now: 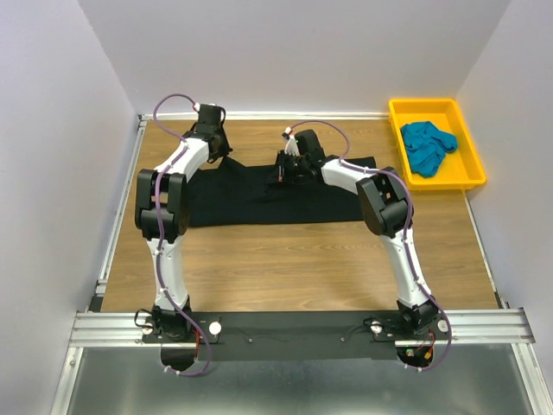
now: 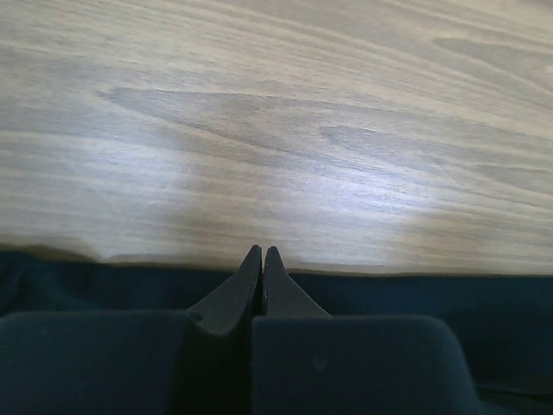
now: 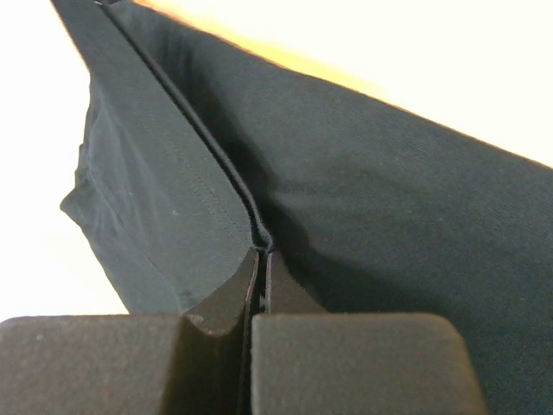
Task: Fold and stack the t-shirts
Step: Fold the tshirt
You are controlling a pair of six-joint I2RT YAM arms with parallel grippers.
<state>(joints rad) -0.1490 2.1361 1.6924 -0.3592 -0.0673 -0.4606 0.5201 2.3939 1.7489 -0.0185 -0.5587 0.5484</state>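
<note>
The black t-shirt [image 1: 259,197] lies spread flat across the far half of the table. My right gripper [image 1: 289,166] is at its far edge, near the middle. In the right wrist view that gripper [image 3: 262,252] is shut on a raised fold of the black t-shirt [image 3: 363,173], with the seam running out from the tips. My left gripper [image 1: 212,149] is at the shirt's far left corner. Its tips [image 2: 262,251] are shut right at the cloth's edge [image 2: 415,298], and no cloth shows between them. The teal t-shirt [image 1: 427,145] lies crumpled in the yellow tray [image 1: 467,180].
The yellow tray stands at the far right corner, against the right wall. White walls close in the table on three sides. Bare wood [image 1: 285,268] lies between the shirt and the arm bases, and a metal rail [image 1: 302,327] runs along the near edge.
</note>
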